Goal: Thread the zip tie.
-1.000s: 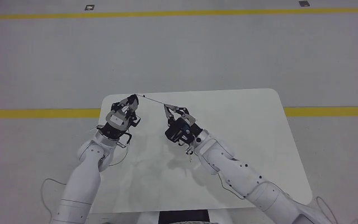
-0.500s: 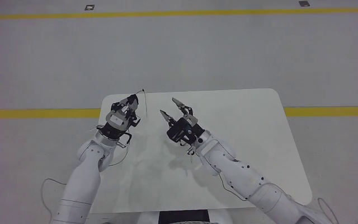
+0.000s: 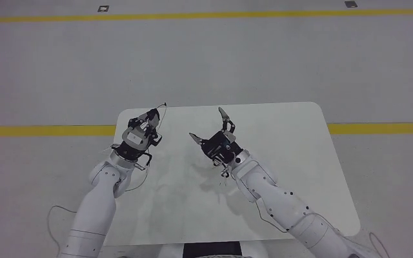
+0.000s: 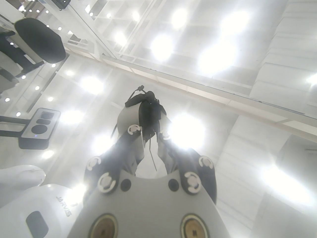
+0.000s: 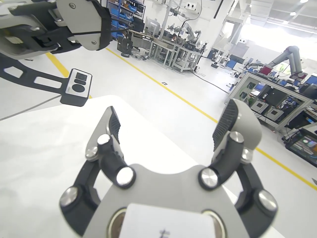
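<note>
Aloft over the far-left part of the white worktop point(image 3: 290, 161), your left jaws are clenched on the black zip tie point(image 4: 141, 89). Its small head pokes out past their tips and its thin tail trails back between them. Nearby, over the worktop's middle, your right jaws stand released, spread wide, apart from the tie.

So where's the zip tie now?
Top view: the zip tie is pinched in the left gripper above the far-left corner of the table, apart from the open right gripper.
</note>
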Controlling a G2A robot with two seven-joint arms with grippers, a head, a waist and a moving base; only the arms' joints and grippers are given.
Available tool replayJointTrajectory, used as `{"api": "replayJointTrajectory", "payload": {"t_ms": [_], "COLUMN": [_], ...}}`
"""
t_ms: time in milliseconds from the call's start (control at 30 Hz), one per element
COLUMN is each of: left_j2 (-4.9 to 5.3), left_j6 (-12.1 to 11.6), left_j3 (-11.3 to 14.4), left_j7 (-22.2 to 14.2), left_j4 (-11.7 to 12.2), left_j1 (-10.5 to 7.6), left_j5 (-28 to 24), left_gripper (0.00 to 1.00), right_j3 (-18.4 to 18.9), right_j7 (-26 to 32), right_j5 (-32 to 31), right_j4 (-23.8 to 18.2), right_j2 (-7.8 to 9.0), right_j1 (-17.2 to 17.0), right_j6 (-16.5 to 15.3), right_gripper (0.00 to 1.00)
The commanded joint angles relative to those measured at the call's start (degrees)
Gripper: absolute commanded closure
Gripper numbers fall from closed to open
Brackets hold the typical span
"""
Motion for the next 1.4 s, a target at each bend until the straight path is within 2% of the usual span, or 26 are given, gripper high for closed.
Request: {"api": "replayJointTrajectory", "payload": {"t_ms": [0,67,233,467,1367], "left_j2": [-0.05,-0.09,0.23,1.07,1.06], "left_j6": [0.0,0.0,0.0,0.0,0.0], "left_j3": [0.24,0.55,0.9,0.18,0.74], "left_j7": [0.37,-0.55,-3.74,-4.6,-5.16], "left_j4": [-0.37,-1.44,-2.25,-2.5,-2.25], "left_j1": [-0.05,-0.14,-0.33,-1.02,-0.95], "left_j5": [-0.29,-0.59,-0.59,-0.59,-0.59], "left_gripper": [1.0,1.0,1.0,1.0,1.0], "right_j3": [0.11,1.86,6.52,10.97,11.11], "right_j7": [0.01,-0.39,-2.57,-4.82,-4.86], "right_j5": [0.15,1.6,6.41,10.79,10.85], "right_j4": [-0.04,-0.32,-1.75,-3.83,-3.89], "right_j2": [-0.01,0.06,0.43,0.69,0.69], "right_j1": [-0.07,-0.73,-3.23,-6.05,-6.14], "right_j6": [0.05,0.22,-0.47,-3.27,-3.35], "right_gripper": [0.0,0.0,0.0,0.0,0.0]}}
